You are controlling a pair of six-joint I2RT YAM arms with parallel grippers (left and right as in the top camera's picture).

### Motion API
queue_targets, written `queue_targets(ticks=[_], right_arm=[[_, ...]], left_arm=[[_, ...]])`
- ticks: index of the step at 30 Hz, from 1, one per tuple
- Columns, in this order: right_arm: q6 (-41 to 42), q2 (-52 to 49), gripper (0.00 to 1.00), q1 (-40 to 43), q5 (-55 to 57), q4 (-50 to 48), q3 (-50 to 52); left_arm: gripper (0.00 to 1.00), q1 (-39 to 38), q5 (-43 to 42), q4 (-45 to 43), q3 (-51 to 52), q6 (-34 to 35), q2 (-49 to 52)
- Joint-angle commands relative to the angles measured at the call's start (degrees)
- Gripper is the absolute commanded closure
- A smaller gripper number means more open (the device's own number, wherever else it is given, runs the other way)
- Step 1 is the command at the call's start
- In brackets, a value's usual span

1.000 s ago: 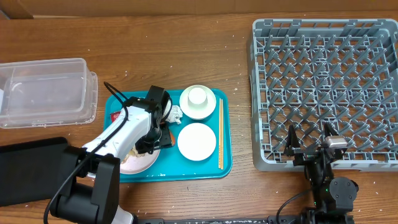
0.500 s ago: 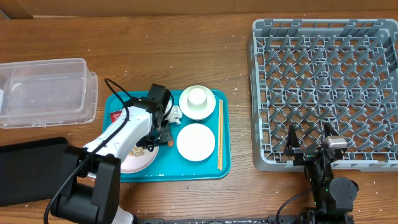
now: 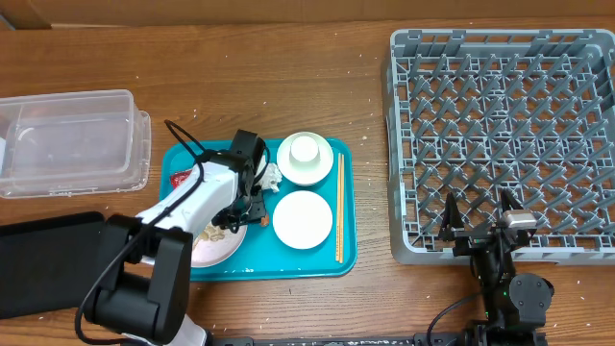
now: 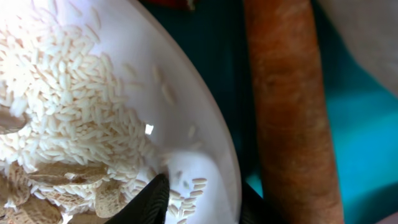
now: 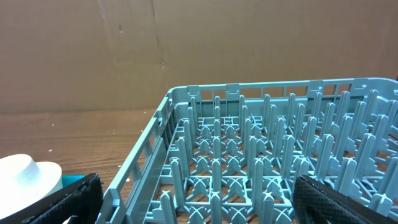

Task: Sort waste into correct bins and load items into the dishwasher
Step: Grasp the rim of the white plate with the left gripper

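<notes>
Teal tray [image 3: 348,261] mid-frame from overhead, carrying plate [image 3: 204,254], bowls [image 3: 303,218], cup [image 3: 305,149], chopsticks [image 3: 340,207], wrapper [image 3: 179,179], napkin [image 3: 271,175]. Clear tub [image 3: 72,139] far left, black tray [image 3: 43,264] beneath it, grey rack [image 3: 500,135] right. Left pincer [image 3: 240,210] over plate's right rim; right pincer [image 3: 478,223] at rack's lower edge.

Left wrist: rice [image 4: 68,106] heaped on plate, orange stick [image 4: 292,112] just right of rim, fingertips [image 4: 149,202] astride that rim at bottom edge; clamped or not, impossible to tell.

Right wrist: rack across the frame, fingers [image 5: 74,199] spread wide at bottom corners.

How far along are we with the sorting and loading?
Nothing done: dish rack and clear tub look empty. In hand: left gripper straddles the rim of the rice plate, beside the orange stick. Left: napkin, wrapper, bowls, cup and chopsticks sit on the teal tray. The right gripper is open, idle.
</notes>
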State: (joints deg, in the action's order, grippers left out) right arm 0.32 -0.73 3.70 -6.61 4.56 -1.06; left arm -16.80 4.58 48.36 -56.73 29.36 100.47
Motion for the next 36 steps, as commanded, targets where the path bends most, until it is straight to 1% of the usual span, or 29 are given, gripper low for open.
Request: queue_targets(ticks=[1,2,3,4,10,13,24,29,36], right_arm=[[0.35,0.57,0.0,-0.22,0.57,-0.26,0.59],[0.35,0.57,0.0,-0.22,0.55,-0.26,0.59],[0.35,0.57,0.0,-0.22,0.57,-0.26,0.59],[0.35,0.57,0.0,-0.22,0.55,-0.26,0.59],[0.35,0.57,0.0,-0.22,0.55,-0.26,0.59],[0.35,0.57,0.0,-0.22,0.55,-0.26,0.59],[0.35,0.57,0.0,-0.22,0.55,-0.26,0.59],[0.35,0.57,0.0,-0.22,0.57,-0.26,0.59],[0.35,0.57,0.0,-0.22,0.55,-0.26,0.59]], left_arm=[[0.73,-0.31,0.26,-0.24,0.37,-1.09,1.42],[0.78,-0.35,0.26,-0.24,0.37,-1.09,1.42],[0.8,-0.44,0.26,-0.24,0.35,-1.09,1.4],[0.8,-0.5,0.26,-0.24,0.33,-1.09,1.4],[0.93,-0.5,0.31,1.16,-0.17,-1.09,1.16],[0.96,-0.5,0.55,2.97,-1.46,-1.11,1.03],[0.96,-0.5,1.64,8.48,-5.7,-1.07,1.03],[0.96,-0.5,2.12,12.76,-9.05,-1.07,1.03],[0.96,-0.48,7.26,18.58,-12.92,-1.05,1.03]])
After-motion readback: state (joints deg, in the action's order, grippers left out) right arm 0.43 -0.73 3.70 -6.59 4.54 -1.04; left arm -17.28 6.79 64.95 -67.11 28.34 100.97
